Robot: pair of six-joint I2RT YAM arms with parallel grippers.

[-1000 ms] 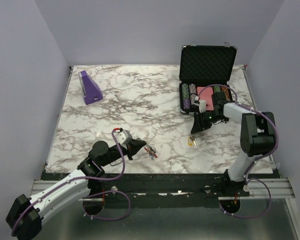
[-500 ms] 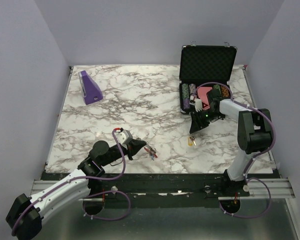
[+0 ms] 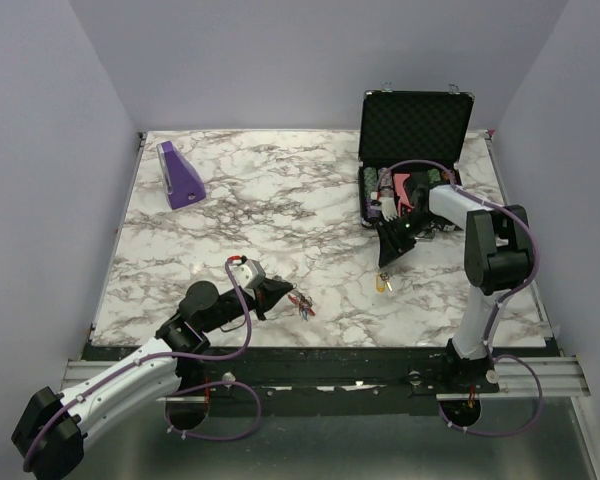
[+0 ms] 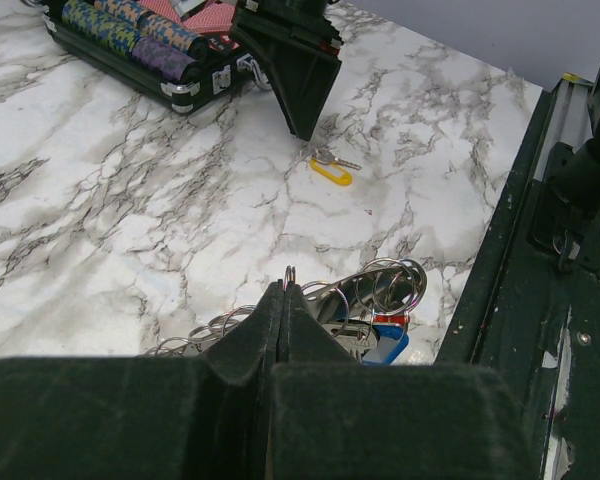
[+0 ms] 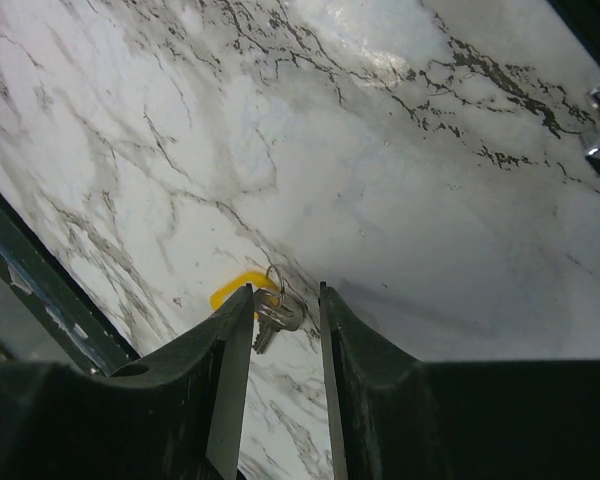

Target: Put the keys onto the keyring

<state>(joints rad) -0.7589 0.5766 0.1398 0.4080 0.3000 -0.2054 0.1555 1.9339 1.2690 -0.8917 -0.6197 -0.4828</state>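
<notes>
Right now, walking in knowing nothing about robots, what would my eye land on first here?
Probably the open black case of colourful poker chips at the far right of the marble table. Next, the right gripper poised open just above a tiny yellow-headed key, and the left gripper near the front edge, shut on a keyring. A purple wedge sits alone at the far left.

top: high above near edge, whole table point(image 3: 280, 210) | wrists: low, close, both see yellow key point(image 4: 332, 172)
</notes>
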